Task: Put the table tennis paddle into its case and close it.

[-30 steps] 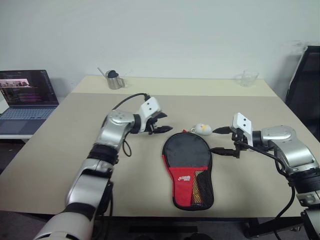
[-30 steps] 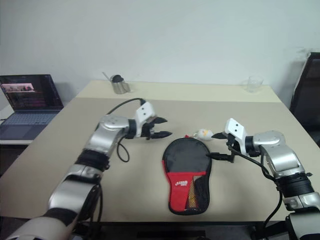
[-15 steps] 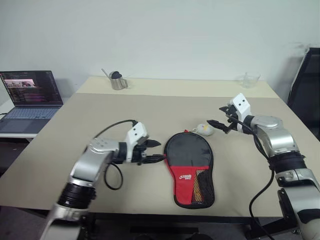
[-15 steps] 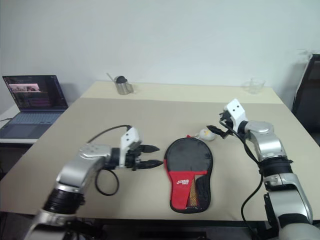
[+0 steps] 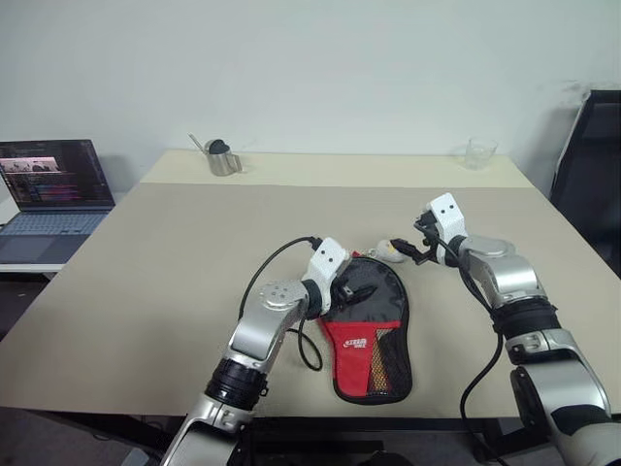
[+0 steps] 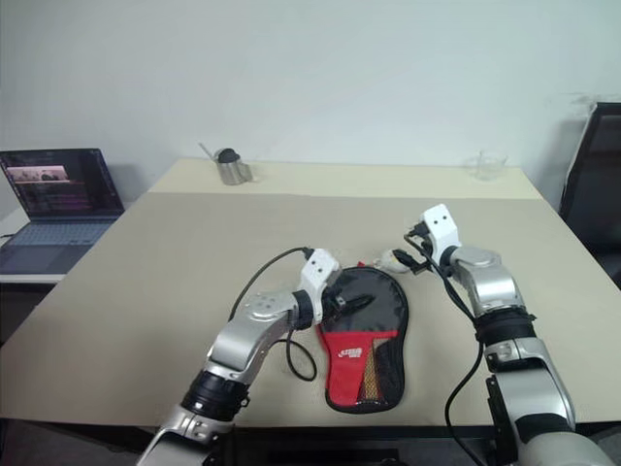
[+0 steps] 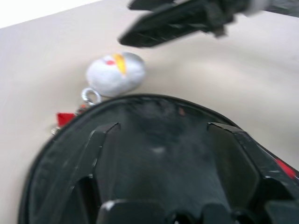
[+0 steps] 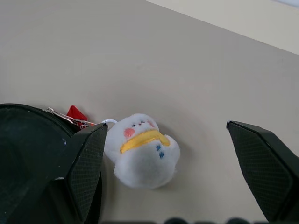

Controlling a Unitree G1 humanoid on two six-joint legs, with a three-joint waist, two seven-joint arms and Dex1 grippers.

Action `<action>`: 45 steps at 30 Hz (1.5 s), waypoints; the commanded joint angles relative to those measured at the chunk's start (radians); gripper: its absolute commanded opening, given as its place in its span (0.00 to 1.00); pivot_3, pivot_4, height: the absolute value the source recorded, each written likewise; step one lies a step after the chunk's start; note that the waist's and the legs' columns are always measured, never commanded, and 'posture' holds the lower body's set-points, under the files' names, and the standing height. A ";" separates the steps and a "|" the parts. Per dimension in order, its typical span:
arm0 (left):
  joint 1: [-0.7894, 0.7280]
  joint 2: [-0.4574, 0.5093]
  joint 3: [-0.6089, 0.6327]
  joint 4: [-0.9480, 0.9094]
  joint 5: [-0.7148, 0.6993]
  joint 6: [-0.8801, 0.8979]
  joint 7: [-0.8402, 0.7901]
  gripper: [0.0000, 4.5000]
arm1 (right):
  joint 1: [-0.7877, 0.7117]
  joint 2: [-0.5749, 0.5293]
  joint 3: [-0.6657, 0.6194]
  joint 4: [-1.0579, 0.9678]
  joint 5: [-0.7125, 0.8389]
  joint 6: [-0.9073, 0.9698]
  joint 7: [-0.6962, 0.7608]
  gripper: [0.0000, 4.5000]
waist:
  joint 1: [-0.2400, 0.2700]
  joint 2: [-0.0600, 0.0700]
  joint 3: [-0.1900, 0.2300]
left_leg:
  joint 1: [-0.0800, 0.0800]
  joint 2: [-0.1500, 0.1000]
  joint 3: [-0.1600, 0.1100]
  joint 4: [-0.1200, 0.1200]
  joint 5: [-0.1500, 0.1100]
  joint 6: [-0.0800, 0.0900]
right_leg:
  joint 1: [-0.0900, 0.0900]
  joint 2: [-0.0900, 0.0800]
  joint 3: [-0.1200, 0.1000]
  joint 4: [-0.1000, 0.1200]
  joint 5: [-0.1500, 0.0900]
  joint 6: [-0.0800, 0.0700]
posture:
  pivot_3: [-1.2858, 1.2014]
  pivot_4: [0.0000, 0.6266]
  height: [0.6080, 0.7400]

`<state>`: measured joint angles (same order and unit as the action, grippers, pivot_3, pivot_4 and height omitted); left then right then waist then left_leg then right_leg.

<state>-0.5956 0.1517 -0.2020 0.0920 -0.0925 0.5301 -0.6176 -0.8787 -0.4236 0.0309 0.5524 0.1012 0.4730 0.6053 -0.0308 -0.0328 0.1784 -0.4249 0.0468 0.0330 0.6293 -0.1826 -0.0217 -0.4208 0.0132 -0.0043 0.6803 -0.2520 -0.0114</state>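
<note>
Two grippers have closed in on the case (image 5: 369,325), which lies flat on the table (image 5: 146,262) where it lay a second ago. The left gripper (image 5: 351,291), earlier off to the case's left, now hovers over its round black end, jaws spread and empty. The right gripper (image 5: 408,249) has moved to the small plush charm (image 8: 141,156) at the case's top, jaws wide, holding nothing.

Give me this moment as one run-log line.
left end effector: open, over case round end | right end effector: open, around plush charm, not closed | case: flat on table
</note>
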 commanded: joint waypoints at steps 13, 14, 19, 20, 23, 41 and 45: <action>-0.081 -0.042 -0.067 0.092 0.052 0.030 0.058 0.99 | -0.046 0.033 -0.044 0.014 0.015 0.010 -0.046 1.00 | 0.001 0.000 0.000 | 0.000 0.000 0.000 0.000 0.000 0.000 | 0.000 0.001 0.000 0.000 0.000 0.000 | 0.52 0.24 1.00; -0.091 -0.050 -0.069 0.100 0.051 0.034 0.056 0.99 | -0.050 0.038 -0.048 0.020 0.017 0.015 -0.053 1.00 | 0.001 0.000 0.000 | 0.000 0.000 0.000 0.000 0.000 0.000 | 0.000 0.001 0.000 0.000 0.000 0.000 | 0.52 0.24 1.00; -0.147 -0.081 -0.080 0.187 0.052 0.027 0.043 0.99 | -0.105 0.083 -0.111 0.103 0.056 0.057 -0.116 1.00 | 0.000 0.000 0.000 | 0.000 -0.001 0.001 0.000 0.000 0.000 | 0.000 0.001 0.000 0.000 0.000 0.000 | 0.52 0.24 1.00; -0.154 -0.084 -0.084 0.213 0.064 0.023 0.053 0.99 | -0.113 0.090 -0.116 0.114 0.059 0.059 -0.121 1.00 | -0.002 0.000 0.000 | 0.000 -0.001 0.001 0.000 0.000 0.000 | 0.000 0.001 0.000 0.000 0.000 0.000 | 0.52 0.24 1.00; -0.150 -0.091 -0.083 0.262 0.070 0.040 0.067 0.99 | -0.121 0.104 -0.107 0.135 0.052 0.051 -0.123 1.00 | -0.002 0.000 0.000 | 0.000 0.000 0.001 -0.001 0.000 0.000 | 0.000 0.001 0.000 -0.001 0.000 0.000 | 0.52 0.24 1.00; -0.121 -0.091 -0.090 0.248 0.081 0.090 0.084 0.99 | -0.176 0.177 -0.100 0.432 0.007 -0.006 -0.206 1.00 | -0.003 0.000 0.000 | 0.004 0.000 0.001 -0.001 0.000 0.000 | 0.001 0.001 0.004 0.000 0.000 0.001 | 0.52 0.24 1.00; -0.108 -0.078 -0.093 0.227 0.086 0.101 0.082 0.99 | -0.189 0.192 -0.113 0.469 0.010 -0.041 -0.215 1.00 | -0.004 0.000 0.000 | 0.005 0.000 0.002 -0.002 0.000 0.000 | 0.001 0.001 0.006 0.000 0.000 0.001 | 0.52 0.24 1.00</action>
<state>-0.7192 0.0698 -0.2804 0.3312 -0.0152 0.6099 -0.5342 -1.0456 -0.2356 -0.0657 1.0131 0.1019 0.4548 0.3917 -0.0352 -0.0326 0.1782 -0.4199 0.0469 0.0350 0.6277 -0.1827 -0.0216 -0.4197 0.0143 0.0022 0.6807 -0.2516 -0.0107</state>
